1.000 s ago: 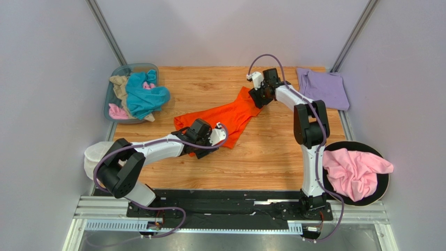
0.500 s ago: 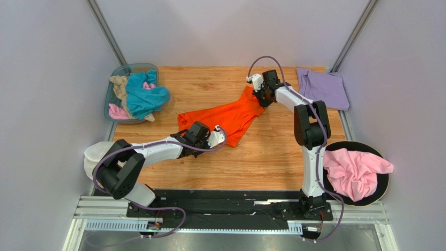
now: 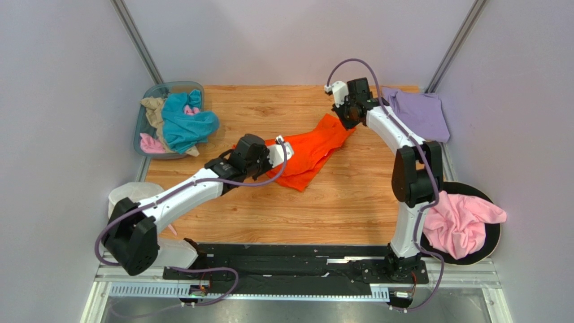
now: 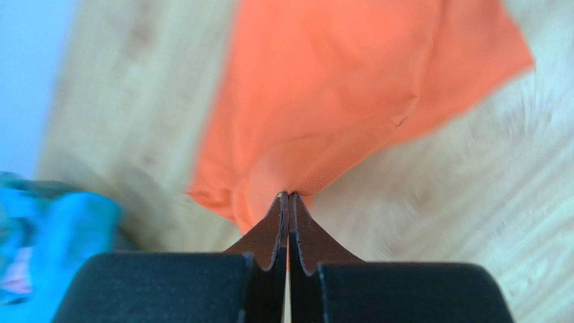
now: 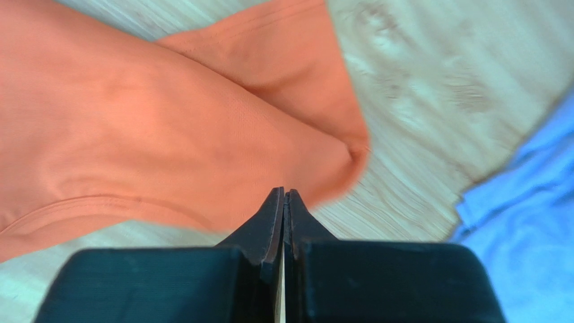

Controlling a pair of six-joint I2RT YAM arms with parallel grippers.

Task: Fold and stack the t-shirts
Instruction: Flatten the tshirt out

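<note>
Over the wooden table (image 3: 337, 202), left claw (image 3: 279, 146) and right claw (image 3: 344, 120) each pinch the orange t-shirt (image 3: 310, 151).

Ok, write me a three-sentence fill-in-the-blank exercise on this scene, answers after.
Of the left gripper and the right gripper, ____ are shut on the bright orange cloth t-shirt.
The crumpled pink cloth t-shirt lies on a round disc coloured ____.
On the wooden table, the pale lavender cloth t-shirt lies at the far ____ corner.
Missing words: both; black; right.
</note>
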